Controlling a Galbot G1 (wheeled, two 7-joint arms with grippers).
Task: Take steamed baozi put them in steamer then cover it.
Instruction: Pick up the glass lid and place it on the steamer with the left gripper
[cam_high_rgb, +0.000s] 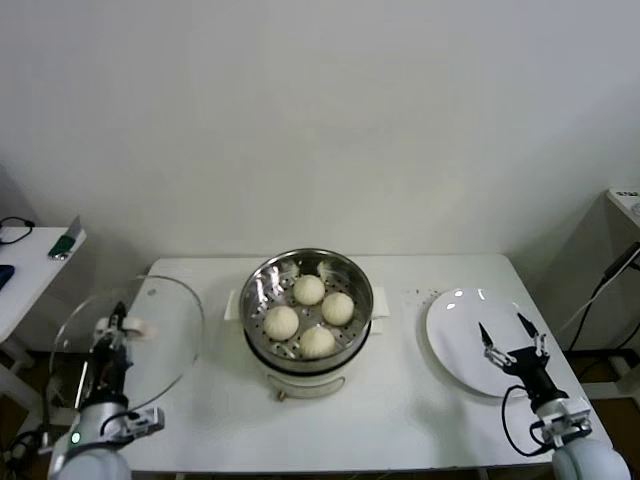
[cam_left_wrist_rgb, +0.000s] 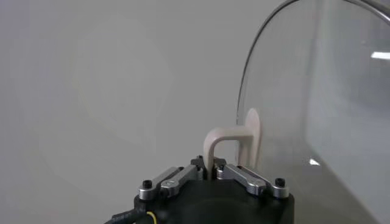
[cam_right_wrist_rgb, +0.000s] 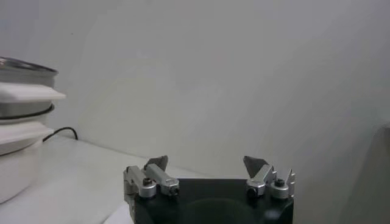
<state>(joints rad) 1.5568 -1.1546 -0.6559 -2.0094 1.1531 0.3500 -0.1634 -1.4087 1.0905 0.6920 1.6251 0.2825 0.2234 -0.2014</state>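
Several cream-white baozi (cam_high_rgb: 309, 289) lie in the shiny steel steamer (cam_high_rgb: 262, 279) on its white pot base, mid-table. At the table's left end my left gripper (cam_high_rgb: 118, 325) is shut on the cream handle (cam_left_wrist_rgb: 214, 146) of the round glass lid (cam_high_rgb: 160, 330), which is tilted up off the table. My right gripper (cam_high_rgb: 508, 335) hovers open over the flat white plate (cam_high_rgb: 455, 325) at the right, nothing between its fingers (cam_right_wrist_rgb: 157, 164). The steamer's side (cam_right_wrist_rgb: 24, 91) shows in the right wrist view.
A side table (cam_high_rgb: 25, 260) with small items stands at the far left. A black cable (cam_right_wrist_rgb: 61, 131) runs from the pot base. The table's front edge lies just before both arms.
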